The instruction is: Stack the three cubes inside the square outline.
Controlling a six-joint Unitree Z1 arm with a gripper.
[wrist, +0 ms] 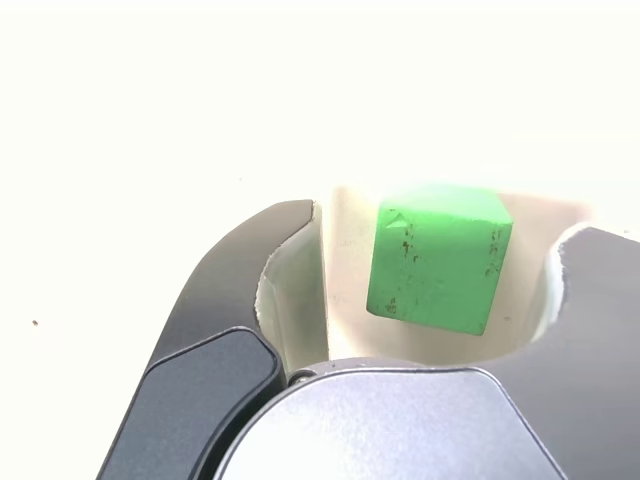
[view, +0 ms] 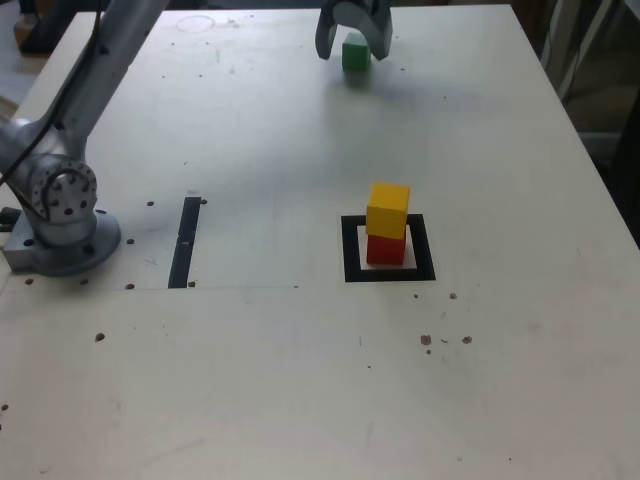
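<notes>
Gripper (view: 353, 45) sits at the far edge of the worktop (view: 300, 380), toward the exterior view's right of centre, w/ its 2 dark jaws spread and straddling the green cube (view: 355, 54). Wrist view shows the green cube (wrist: 437, 258) between the jaws w/ pale gaps on both sides, so the jaws aren't pressed on it; cube rests on the surface, slightly turned, faces scuffed w/ small dark specks. Near the worktop's middle, a bit toward the exterior view's right, the square outline (view: 351, 250) of black tape holds a 2-cube stack: red cube (view: 385, 249) on the pale centre, yellow cube (view: 388, 209) directly on top, a little twisted relative to the red 1. Stack is well apart from the green cube. A thin black strip (view: 184, 241) lies toward the exterior view's left, near the arm's grey base (view: 62, 225) at the left edge. Worktop is off-white w/ scattered small dark marks.
</notes>
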